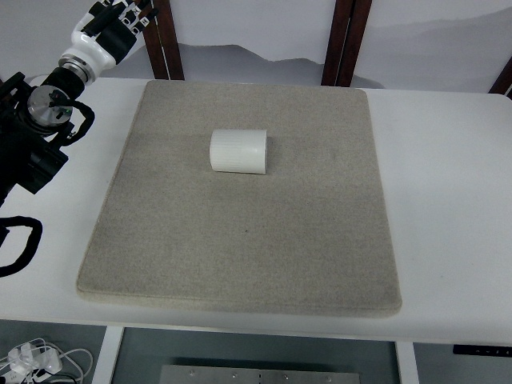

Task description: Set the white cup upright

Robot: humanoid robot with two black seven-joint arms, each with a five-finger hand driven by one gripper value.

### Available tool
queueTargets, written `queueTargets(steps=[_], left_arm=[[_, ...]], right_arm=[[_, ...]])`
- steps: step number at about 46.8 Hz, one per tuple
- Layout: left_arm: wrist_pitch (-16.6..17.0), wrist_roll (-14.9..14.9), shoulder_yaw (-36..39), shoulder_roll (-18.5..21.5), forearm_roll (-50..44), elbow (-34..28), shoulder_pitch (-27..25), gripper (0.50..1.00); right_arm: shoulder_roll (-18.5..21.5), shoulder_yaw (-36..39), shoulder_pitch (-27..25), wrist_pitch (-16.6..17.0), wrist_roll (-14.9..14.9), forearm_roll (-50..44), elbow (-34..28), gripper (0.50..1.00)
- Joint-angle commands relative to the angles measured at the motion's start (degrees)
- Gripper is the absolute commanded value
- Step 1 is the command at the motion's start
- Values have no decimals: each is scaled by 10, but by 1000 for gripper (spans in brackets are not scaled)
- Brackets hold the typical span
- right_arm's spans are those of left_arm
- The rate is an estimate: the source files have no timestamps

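Note:
A white ribbed cup (238, 151) lies on its side on the grey mat (240, 240), a little behind the mat's middle, its long axis running left to right. My left hand (112, 22) is raised at the far left corner of the picture, well away from the cup, with part of it cut off by the top edge. Its black forearm (36, 128) hangs over the table's left side. The right arm does not show.
The grey mat covers most of the white table (448, 200). Dark wooden posts (344, 40) stand behind the table's far edge. Cables (32, 360) lie on the floor at the bottom left.

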Motion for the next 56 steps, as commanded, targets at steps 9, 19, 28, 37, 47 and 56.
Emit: queueTargets(steps=[9,19,28,37,47,56], left_arm=[[-41,0,6,36,153,-40,-20,994],[-44,-1,26,67,285,-105,-24,994],[-38,-1,30,97,414,-189,-25,992],[-31,2,65,126,509,-287,-26,990],[7,7,139,152,554,-380,-31,988],[43,8,236,169,569,-426,-59,990]], right_arm=[[0,0,0,0,0,0,0,952],[0,-1,0,0,0,0,0,952],[0,-1,0,0,0,0,0,952],[0,0,0,0,0,0,0,952],[0,0,0,0,0,0,0,952],[0,-1,0,0,0,0,0,952]])
